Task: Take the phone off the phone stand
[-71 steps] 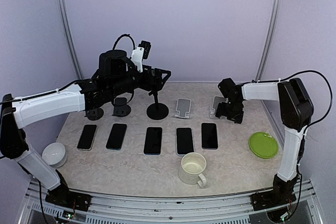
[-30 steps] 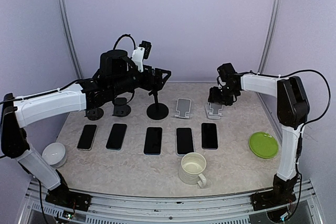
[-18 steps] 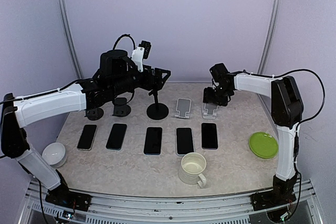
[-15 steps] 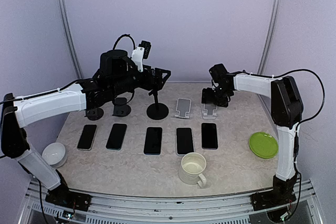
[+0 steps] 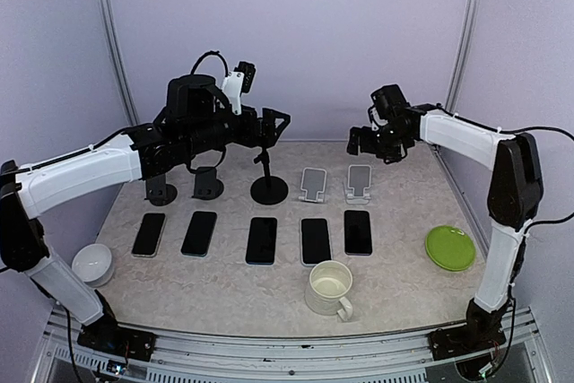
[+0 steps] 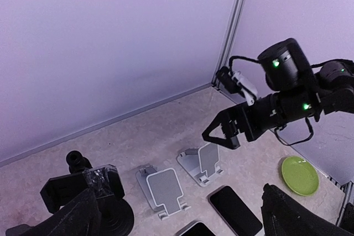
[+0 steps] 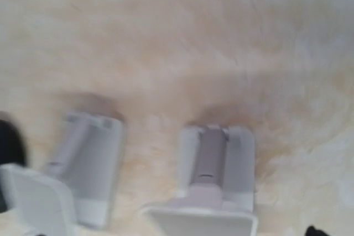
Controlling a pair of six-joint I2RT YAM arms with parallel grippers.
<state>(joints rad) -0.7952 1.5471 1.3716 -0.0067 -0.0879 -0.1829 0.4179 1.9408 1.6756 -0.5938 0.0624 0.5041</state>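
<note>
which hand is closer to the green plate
Right. The right hand hangs above the grey stands, back-left of the green plate; the left hand is farther off, above the black stands.

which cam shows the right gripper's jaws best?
Left wrist. The right gripper sits mid-frame there, jaws clearly spread with nothing between them. Top external shows it small and dark, the gap hard to read. Right wrist shows almost nothing of it.
</note>
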